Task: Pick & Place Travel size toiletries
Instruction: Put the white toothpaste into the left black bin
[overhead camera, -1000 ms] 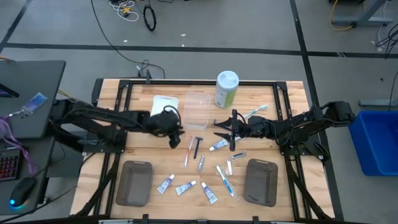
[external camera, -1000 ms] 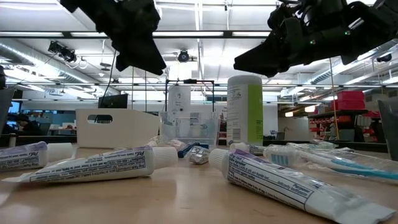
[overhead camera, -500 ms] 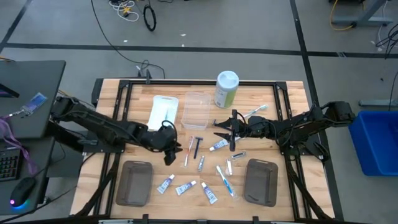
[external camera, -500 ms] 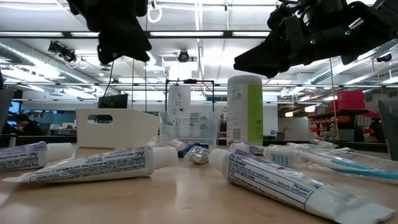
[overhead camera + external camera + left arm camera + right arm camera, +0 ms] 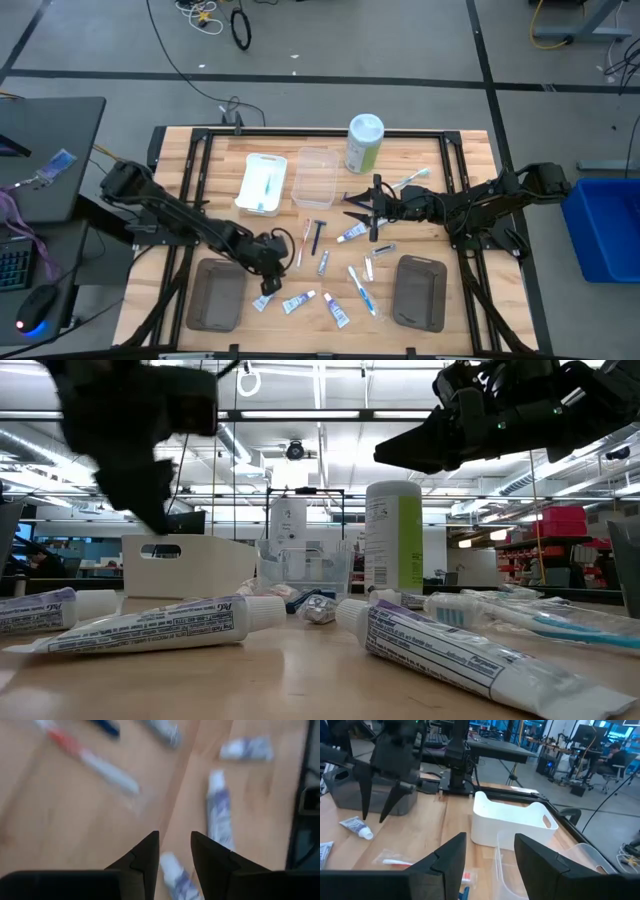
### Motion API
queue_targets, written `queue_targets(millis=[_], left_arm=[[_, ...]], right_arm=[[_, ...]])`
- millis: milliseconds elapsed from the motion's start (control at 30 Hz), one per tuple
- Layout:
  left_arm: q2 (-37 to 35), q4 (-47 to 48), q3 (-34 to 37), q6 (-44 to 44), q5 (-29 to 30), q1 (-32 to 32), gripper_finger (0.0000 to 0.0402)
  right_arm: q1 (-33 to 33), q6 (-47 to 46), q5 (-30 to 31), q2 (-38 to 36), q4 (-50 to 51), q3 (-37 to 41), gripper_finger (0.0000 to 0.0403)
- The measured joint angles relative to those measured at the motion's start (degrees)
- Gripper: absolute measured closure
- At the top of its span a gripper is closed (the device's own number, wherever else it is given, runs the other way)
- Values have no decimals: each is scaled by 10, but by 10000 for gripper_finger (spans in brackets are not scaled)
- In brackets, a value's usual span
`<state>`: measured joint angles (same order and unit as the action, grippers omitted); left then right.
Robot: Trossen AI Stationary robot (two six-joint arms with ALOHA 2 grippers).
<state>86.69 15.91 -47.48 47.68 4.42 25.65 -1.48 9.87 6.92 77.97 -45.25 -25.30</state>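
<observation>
Small white tubes with white caps lie flat along the near side of the table: one [image 5: 265,297] just under my left gripper, two more [image 5: 298,301] [image 5: 336,311] to its right. A pink toothbrush [image 5: 303,243], a dark razor [image 5: 317,236], silvery tubes [image 5: 323,262] and a blue toothbrush [image 5: 362,288] lie mid-table. My left gripper [image 5: 268,280] [image 5: 175,836] is open, fingers pointing down, hovering over that first tube [image 5: 172,875]. My right gripper [image 5: 352,208] [image 5: 490,837] is open and held above the table beside another tube [image 5: 350,233].
A white tray [image 5: 262,183] with a teal item in it and a clear tray [image 5: 313,177] sit at the far middle, next to a green-and-white canister [image 5: 364,143]. Grey trays stand near left [image 5: 218,293] and near right [image 5: 420,292]. A toothbrush [image 5: 410,180] lies far right.
My left gripper has travelled from over the white tray toward the table's near edge and come down over the tubes near the left grey tray, staying open. The white tray now shows uncovered.
</observation>
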Motion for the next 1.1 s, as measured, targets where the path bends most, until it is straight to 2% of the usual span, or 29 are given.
queue_targets(millis=[233, 467, 900, 1100], left_arm=[[58, 6, 0, 12, -24, 25, 237], [72, 5, -1, 14, -21, 27, 208], [96, -3, -2, 72, -46, 24, 215], [97, 2, -2, 80, -60, 23, 250]], right_arm=[[0, -5, 0, 0, -1, 0, 229], [0, -29, 0, 0, -1, 0, 227], [0, -32, 0, 0, 1, 0, 227], [0, -32, 0, 0, 4, 0, 231]])
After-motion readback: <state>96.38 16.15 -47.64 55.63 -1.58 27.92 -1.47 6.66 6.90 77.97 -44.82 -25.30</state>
